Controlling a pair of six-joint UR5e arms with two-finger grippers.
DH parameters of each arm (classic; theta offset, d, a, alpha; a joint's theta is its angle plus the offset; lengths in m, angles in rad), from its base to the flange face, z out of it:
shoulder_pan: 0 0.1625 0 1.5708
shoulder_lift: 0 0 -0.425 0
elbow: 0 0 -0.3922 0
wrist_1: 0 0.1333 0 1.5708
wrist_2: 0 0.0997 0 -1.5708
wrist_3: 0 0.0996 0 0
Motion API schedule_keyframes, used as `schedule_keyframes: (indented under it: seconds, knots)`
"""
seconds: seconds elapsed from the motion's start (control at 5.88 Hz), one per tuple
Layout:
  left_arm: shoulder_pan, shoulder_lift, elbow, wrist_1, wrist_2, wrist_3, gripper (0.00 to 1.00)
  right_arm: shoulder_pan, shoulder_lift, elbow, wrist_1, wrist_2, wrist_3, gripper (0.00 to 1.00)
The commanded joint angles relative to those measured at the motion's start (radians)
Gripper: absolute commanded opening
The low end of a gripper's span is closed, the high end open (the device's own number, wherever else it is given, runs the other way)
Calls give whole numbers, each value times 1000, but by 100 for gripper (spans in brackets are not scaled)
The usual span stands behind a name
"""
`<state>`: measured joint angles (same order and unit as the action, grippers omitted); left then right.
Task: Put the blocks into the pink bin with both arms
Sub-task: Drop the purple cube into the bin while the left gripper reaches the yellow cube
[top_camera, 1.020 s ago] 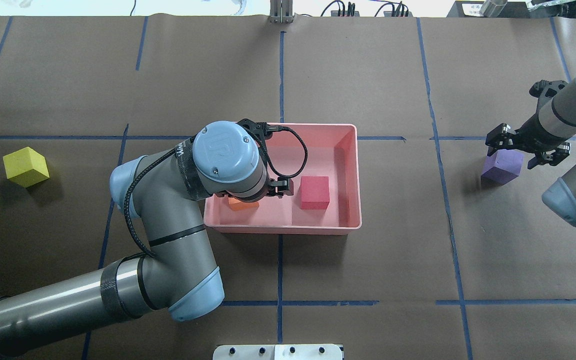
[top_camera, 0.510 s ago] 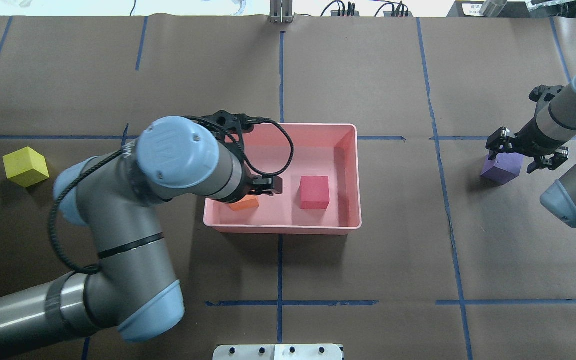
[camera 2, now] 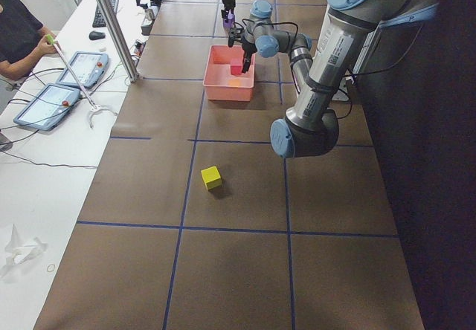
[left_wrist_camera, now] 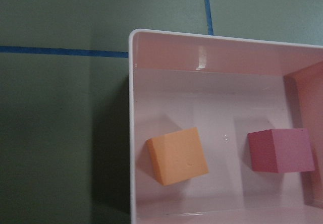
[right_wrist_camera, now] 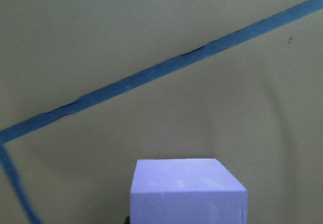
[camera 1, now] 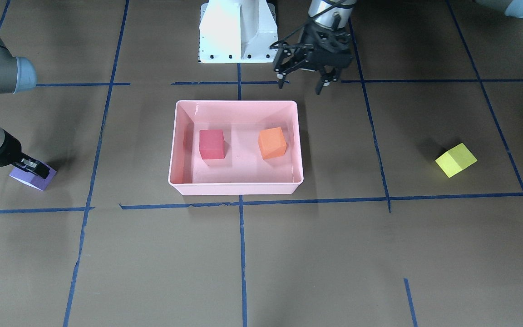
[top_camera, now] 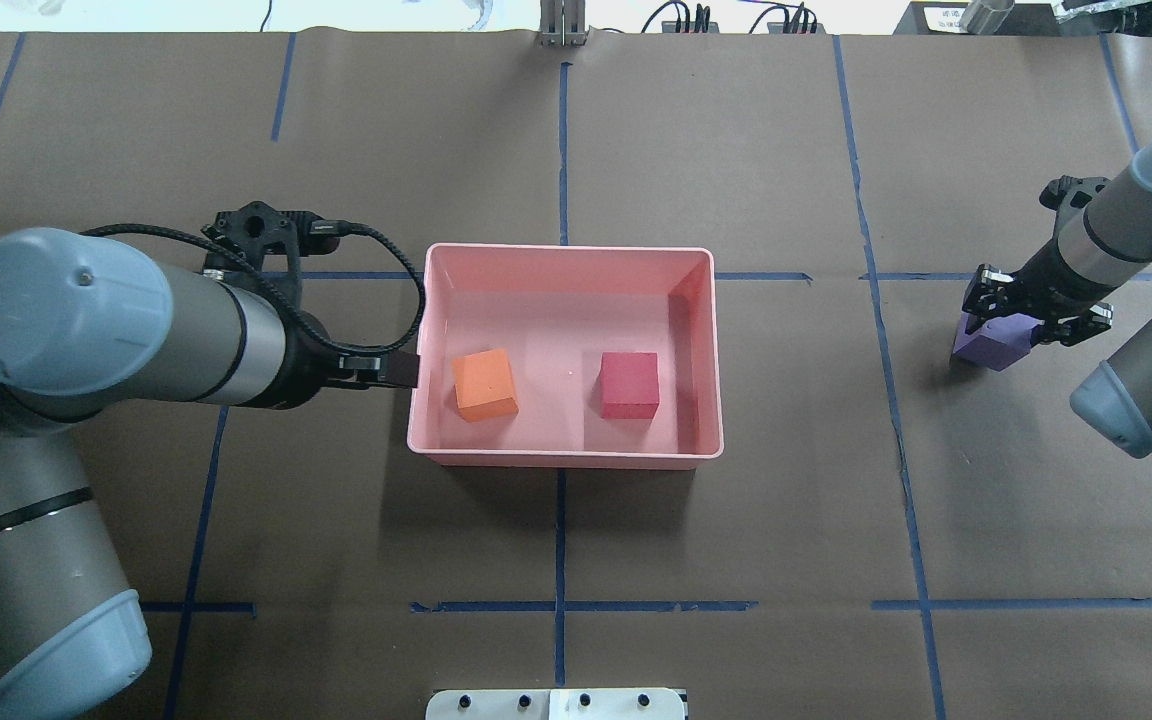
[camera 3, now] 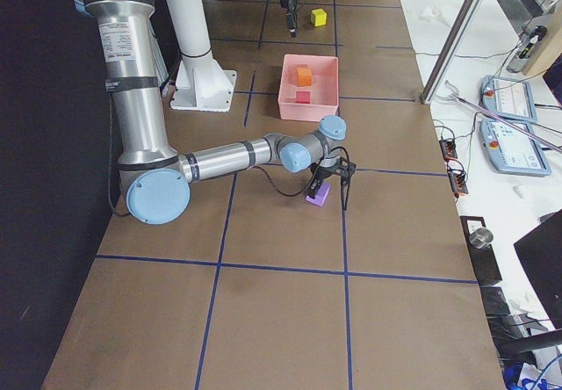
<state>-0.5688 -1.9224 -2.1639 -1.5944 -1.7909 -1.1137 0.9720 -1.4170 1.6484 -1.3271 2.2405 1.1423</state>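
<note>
The pink bin [top_camera: 566, 248] sits mid-table and holds the orange block [top_camera: 485, 385] and the red block [top_camera: 630, 384], both loose on its floor; the left wrist view shows them too. My left gripper [camera 1: 301, 86] is open and empty, off the bin's edge on the robot's left and base side. My right gripper [top_camera: 1028, 318] is low over the purple block [top_camera: 986, 350], fingers open and straddling it. The yellow-green block [camera 1: 456, 160] lies alone far on the robot's left; my left arm hides it in the overhead view.
The white pedestal [camera 1: 236, 32] stands at the robot's side of the table, just behind the bin. Blue tape lines cross the brown paper. Operators' tablets and cables lie past the table's far edge [camera 3: 514, 135].
My left arm has swung out of the bin toward the robot's left, leaving the orange block uncovered. My right gripper has come lower around the purple block, which shifted slightly.
</note>
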Motion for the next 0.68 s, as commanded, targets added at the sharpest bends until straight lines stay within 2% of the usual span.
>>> schedule_keyframes:
  seconds: [0.0, 0.17, 0.34, 0.51]
  knots:
    - [-162, 164, -13, -19, -165, 291, 100, 4, 54, 171, -14, 63, 10, 0]
    - [-221, 227, -1, -19, -233, 407, 100, -33, 123, 256, -70, 62, 78, 0]
    - [-270, 235, 59, -19, -273, 489, 100, -121, 230, 280, -99, 32, 238, 0]
    - [-339, 235, 125, -21, -341, 587, 100, -277, 325, 275, -101, -102, 401, 0]
